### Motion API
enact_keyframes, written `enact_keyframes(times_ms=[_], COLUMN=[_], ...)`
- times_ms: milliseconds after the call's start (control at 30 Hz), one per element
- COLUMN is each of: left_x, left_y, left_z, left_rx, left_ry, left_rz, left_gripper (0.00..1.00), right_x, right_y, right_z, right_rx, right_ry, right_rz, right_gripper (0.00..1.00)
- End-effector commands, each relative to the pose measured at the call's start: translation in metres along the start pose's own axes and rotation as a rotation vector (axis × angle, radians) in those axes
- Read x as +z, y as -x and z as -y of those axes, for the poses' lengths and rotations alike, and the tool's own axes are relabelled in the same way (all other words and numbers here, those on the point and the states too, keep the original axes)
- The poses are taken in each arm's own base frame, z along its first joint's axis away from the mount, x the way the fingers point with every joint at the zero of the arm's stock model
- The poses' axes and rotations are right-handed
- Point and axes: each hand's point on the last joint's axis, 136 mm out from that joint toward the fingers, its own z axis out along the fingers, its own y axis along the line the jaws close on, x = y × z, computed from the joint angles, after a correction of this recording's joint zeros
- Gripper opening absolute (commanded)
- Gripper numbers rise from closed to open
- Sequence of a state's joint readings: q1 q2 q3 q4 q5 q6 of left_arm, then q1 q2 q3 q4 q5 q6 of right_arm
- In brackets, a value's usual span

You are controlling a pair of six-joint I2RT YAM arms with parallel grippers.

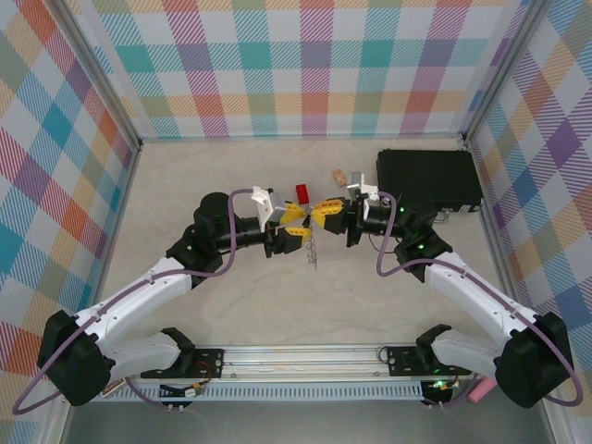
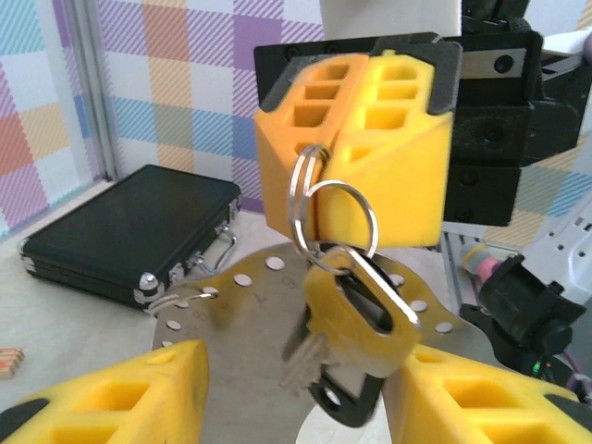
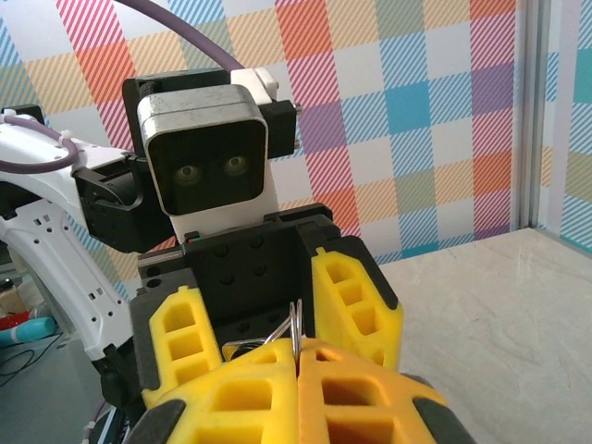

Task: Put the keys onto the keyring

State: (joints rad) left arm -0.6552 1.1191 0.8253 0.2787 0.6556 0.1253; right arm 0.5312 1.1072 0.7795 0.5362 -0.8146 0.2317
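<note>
Key bunch, place: it hangs between the two grippers above the middle of the beige table (image 1: 277,305), and in the top view it shows as a small silver dangle just below where the grippers' fingers meet.
Holding point: a silver wire loop (image 2: 302,190) stands on edge, its top nipped in the seam of the right gripper's yellow fingers (image 2: 407,157).
Second loop: a silver ring (image 2: 368,211) is linked through the first, and the keys hang from it.
Black-headed silver key (image 2: 356,407): its long axis runs near vertical, with the black plastic head lowest and the toothed blade pointing up and left.
Larger metal key (image 2: 356,310): its slotted head is up at the ring and its body slants down to the left, across the small key.
Large flat grey metal keyring (image 2: 245,314): it sits behind the keys, broad face toward the left wrist camera, with small holes round its rim.
Right gripper (image 3: 296,384): jaws pressed together on the wire loop.
Left gripper (image 1: 298,226): jaws spread, one on each side of the bunch, gripping nothing.
Hidden: the grey ring's middle is behind the keys, and what the small key hangs from cannot be told.
Black rectangular case (image 2: 129,231): it lies flat on the table beyond the bunch.
</note>
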Motion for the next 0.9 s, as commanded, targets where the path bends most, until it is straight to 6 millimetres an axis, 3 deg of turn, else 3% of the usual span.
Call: enact_keyframes(times_ms=[0, 133, 333, 700, 867], left_x=[0.002, 0.002, 0.002, 0.006, 0.010], left_y=[0.021, 0.024, 0.016, -0.018, -0.024], left_z=[0.001, -0.002, 0.000, 0.012, 0.017], left_rx=[0.067, 0.081, 0.086, 0.057, 0.046], left_ry=[0.012, 0.028, 0.022, -0.051, -0.082], left_rz=[0.060, 0.069, 0.035, -0.109, -0.142], left_gripper=[0.48, 0.38, 0.01, 0.00, 0.00], right_x=[0.000, 0.001, 0.000, -0.004, -0.004], right_y=[0.006, 0.005, 0.007, 0.019, 0.019], right_z=[-0.006, -0.007, -0.006, -0.003, -0.003], right_rx=[-0.012, -0.005, -0.012, -0.046, -0.044], right_ry=[0.041, 0.058, 0.037, 0.006, 0.011], right_rz=[0.021, 0.016, 0.031, 0.090, 0.090], right_gripper=[0.00, 0.00, 0.00, 0.00, 0.00])
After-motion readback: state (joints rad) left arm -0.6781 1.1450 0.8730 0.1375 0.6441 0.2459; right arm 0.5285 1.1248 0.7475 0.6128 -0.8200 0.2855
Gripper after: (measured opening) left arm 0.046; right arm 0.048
